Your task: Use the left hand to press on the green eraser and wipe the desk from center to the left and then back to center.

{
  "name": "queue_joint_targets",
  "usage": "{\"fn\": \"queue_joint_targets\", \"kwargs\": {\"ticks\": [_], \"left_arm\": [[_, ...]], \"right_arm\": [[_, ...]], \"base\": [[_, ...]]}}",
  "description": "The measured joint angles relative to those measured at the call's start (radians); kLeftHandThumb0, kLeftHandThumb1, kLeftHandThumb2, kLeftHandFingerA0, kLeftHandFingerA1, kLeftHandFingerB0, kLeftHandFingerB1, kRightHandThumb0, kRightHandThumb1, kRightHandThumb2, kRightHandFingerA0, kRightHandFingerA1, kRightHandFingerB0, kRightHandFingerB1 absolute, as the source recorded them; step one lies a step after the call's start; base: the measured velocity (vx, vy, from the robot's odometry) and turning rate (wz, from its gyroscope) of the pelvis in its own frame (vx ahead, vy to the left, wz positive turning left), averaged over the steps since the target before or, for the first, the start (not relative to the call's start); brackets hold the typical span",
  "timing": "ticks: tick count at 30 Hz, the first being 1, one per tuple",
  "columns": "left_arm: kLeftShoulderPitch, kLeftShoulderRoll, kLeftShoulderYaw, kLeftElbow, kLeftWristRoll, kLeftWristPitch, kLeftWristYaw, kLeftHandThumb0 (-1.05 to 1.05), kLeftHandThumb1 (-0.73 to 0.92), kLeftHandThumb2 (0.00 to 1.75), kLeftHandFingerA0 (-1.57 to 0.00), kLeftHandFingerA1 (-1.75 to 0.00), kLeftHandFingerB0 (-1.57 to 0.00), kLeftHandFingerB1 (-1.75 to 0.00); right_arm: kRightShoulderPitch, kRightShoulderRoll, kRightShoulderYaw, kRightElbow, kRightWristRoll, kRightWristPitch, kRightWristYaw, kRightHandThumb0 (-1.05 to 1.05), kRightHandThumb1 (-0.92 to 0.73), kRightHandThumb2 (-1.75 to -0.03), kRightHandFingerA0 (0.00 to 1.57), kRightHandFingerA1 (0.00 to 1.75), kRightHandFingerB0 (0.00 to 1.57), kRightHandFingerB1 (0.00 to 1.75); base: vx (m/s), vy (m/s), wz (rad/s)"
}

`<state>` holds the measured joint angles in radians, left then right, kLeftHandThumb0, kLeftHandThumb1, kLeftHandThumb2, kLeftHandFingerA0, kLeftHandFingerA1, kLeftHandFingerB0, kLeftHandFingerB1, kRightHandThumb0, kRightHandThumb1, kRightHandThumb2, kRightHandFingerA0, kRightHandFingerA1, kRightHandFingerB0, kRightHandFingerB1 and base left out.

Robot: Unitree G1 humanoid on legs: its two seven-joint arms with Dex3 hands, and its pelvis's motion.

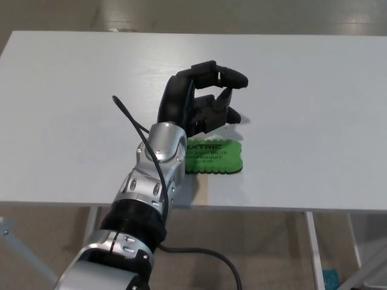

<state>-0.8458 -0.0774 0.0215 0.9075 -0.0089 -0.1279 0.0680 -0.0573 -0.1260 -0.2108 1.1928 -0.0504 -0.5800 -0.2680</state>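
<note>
**Left hand poised over the green eraser**

The green eraser (213, 156) lies flat on the white bench (302, 90), close to the near edge and about mid-width. The left hand (202, 103) hangs just behind and above it, fingers (233, 77) curled but spread, holding nothing. The silver forearm (158, 169) overlaps the eraser's left end. No right hand shows.

desk (314, 90): white, matte | floor (181, 15): pale, glossy, beyond far edge | table leg (314, 248): white, lower right | light: soft, even
</note>
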Motion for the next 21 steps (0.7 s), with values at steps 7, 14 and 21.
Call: {"fn": "queue_joint_targets", "kwargs": {"ticks": [7,14,21], "left_arm": [[0.001,0.000,0.002,0.020,0.001,-0.013,0.019,-0.11,0.77,0.80,-0.95,-1.18,-0.87,-1.06],[0.017,0.002,0.000,0.049,0.005,-0.029,0.023,-0.11,0.78,0.79,-0.95,-1.18,-0.86,-1.08],[0.040,0.002,-0.018,0.074,0.022,-0.047,0.034,-0.11,0.79,0.78,-0.97,-1.16,-0.86,-1.08]], "right_arm": [[-0.001,0.000,0.000,0.000,0.000,0.000,-0.004,-0.37,-0.76,-0.63,0.54,0.46,0.61,0.44],[0.000,0.001,0.003,-0.004,0.000,0.000,-0.007,-0.37,-0.76,-0.63,0.55,0.46,0.62,0.45],[-0.001,0.001,0.003,-0.005,0.000,0.000,-0.008,-0.36,-0.76,-0.63,0.55,0.47,0.63,0.48]], "base": [[0.00,0.000,0.00],[0.00,0.000,0.00],[0.00,0.000,0.00]]}}
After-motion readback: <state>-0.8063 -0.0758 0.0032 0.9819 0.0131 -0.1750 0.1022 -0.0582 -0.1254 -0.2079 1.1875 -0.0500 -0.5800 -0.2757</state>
